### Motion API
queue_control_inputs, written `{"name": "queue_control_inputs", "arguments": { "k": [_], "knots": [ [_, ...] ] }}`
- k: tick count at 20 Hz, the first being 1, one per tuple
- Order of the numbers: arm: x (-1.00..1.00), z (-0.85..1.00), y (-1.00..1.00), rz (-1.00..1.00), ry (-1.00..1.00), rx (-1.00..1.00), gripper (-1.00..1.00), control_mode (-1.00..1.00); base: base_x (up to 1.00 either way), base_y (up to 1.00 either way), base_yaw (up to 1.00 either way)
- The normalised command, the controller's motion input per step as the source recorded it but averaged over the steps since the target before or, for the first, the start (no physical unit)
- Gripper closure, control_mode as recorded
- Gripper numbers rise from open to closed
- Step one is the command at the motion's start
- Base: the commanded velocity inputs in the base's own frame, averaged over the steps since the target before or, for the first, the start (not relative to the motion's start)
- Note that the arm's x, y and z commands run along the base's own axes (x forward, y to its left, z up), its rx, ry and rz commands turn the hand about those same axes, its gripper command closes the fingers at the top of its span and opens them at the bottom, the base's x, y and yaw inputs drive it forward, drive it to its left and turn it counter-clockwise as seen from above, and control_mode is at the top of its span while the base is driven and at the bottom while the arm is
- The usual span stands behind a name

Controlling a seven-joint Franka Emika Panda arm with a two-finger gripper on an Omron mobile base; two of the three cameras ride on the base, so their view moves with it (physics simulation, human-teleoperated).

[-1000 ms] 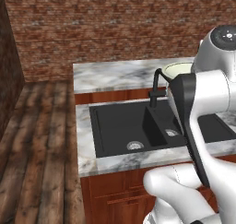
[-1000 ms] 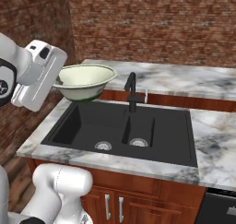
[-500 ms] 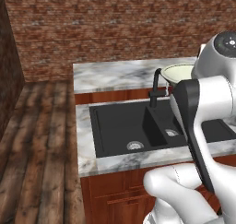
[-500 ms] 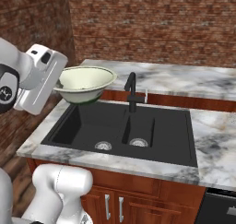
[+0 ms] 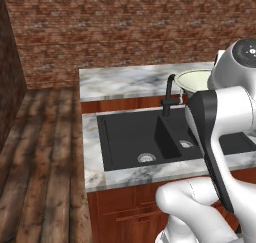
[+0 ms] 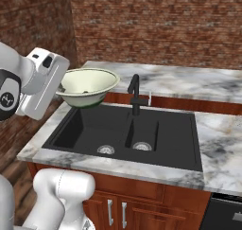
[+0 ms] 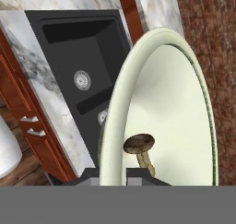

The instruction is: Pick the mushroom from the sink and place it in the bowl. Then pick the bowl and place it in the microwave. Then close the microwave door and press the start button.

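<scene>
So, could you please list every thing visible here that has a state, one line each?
bowl: lifted above the sink, gripped at its rim
mushroom: lying inside the bowl
claw: shut on the bowl rim
sink: both basins hold nothing
faucet: no water running

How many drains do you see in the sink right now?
2. One round steel drain sits in the floor of the sink's larger basin, the other drain in the smaller basin beside it, in front of the faucet.
</scene>
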Motion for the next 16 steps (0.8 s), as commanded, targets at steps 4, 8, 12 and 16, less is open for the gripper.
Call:
{"name": "queue_control_inputs", "arguments": {
  "k": [4, 8, 12, 16],
  "knots": [
    [0.0, 0.0, 0.0, 0.0, 0.0, 0.0, 1.0, 1.0, -0.03, -0.07, 0.0],
    [0.0, 0.0, 0.0, 0.0, 0.0, 0.0, 1.0, 1.0, -0.22, -0.06, 0.0],
    [0.0, 0.0, 0.0, 0.0, 0.0, 0.0, 1.0, 1.0, -0.18, 0.0, 0.0],
    [0.0, 0.0, 0.0, 0.0, 0.0, 0.0, 1.0, 1.0, -0.22, 0.0, -0.02]
  ]
}}
